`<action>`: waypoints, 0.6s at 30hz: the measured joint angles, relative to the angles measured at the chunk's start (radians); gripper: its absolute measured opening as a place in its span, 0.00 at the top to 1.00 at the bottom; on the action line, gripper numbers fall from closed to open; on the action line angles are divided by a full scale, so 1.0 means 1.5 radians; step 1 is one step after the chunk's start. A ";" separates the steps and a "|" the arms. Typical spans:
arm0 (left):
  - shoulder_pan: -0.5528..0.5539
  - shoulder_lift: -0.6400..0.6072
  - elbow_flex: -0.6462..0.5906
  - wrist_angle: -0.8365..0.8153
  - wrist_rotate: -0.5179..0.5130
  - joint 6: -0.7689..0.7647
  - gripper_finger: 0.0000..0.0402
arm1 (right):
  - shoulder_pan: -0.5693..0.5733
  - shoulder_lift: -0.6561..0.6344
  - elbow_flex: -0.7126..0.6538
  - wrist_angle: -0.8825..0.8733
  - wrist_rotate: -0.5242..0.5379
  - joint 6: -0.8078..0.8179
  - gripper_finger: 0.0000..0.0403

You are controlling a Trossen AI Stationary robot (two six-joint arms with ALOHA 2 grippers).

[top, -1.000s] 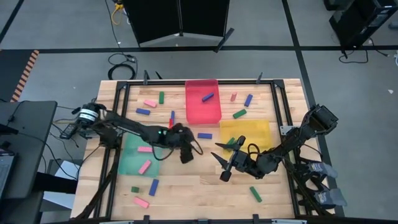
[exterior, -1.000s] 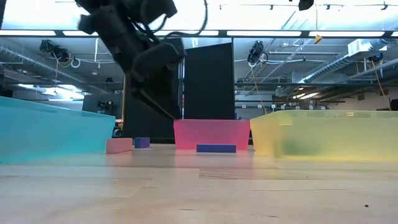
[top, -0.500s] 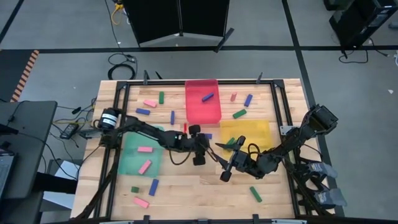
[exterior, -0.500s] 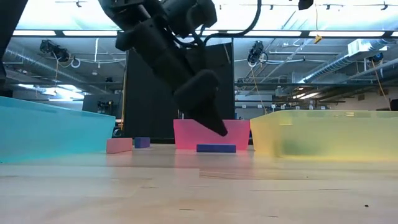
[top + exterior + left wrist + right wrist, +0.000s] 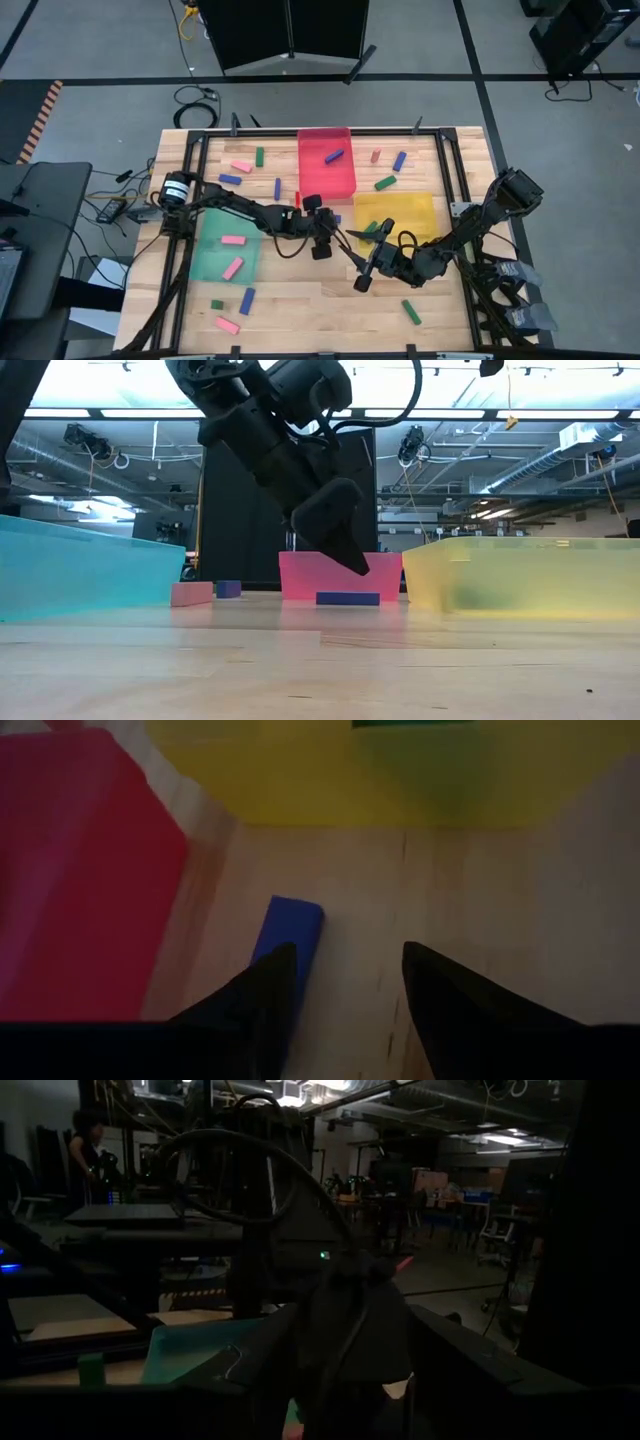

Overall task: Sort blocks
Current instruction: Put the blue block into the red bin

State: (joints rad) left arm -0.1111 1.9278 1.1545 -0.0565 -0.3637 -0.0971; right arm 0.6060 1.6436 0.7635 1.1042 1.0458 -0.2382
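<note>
Around the red tray [image 5: 326, 160] lie roughly six blue, five pink and five green blocks. The left gripper [image 5: 322, 232] hangs open-fingered over the blue block [image 5: 288, 928] just below the red tray. The right gripper [image 5: 357, 267], fingers spread, waits beside the yellow tray [image 5: 410, 208].

A grey floor [image 5: 90, 40], crossed by dark lines, is seen around the wooden tabletop [image 5: 300, 300]. A tall black panel [image 5: 290, 30] is stood beyond the tabletop's far edge, and a coiled black cable [image 5: 197, 97] is laid on the floor near it. A dark desk [image 5: 40, 210] is placed at one side. In the low view, long ceiling light strips [image 5: 440, 413] and exposed ducts [image 5: 600, 435] are shown overhead. A person [image 5: 85, 1145] is seen far back in the dim room.
</note>
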 joint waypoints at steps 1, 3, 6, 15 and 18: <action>0.001 0.000 0.000 -0.004 0.000 0.000 0.52 | 0.000 0.000 0.000 0.000 0.000 0.000 0.51; 0.005 0.000 0.000 -0.009 0.002 0.003 0.52 | 0.000 0.000 0.000 0.000 0.000 0.000 0.51; 0.009 0.000 0.000 -0.021 0.002 0.007 0.52 | 0.000 0.000 0.000 0.000 0.000 0.000 0.51; 0.012 0.000 0.000 -0.015 0.002 0.007 0.52 | 0.000 0.000 0.000 0.000 0.000 0.000 0.51; 0.014 0.000 0.000 -0.019 0.007 0.007 0.52 | 0.000 0.000 0.000 0.000 0.000 0.000 0.51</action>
State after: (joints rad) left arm -0.0905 1.9274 1.1545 -0.0853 -0.3528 -0.0864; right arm 0.6060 1.6432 0.7635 1.1046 1.0454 -0.2385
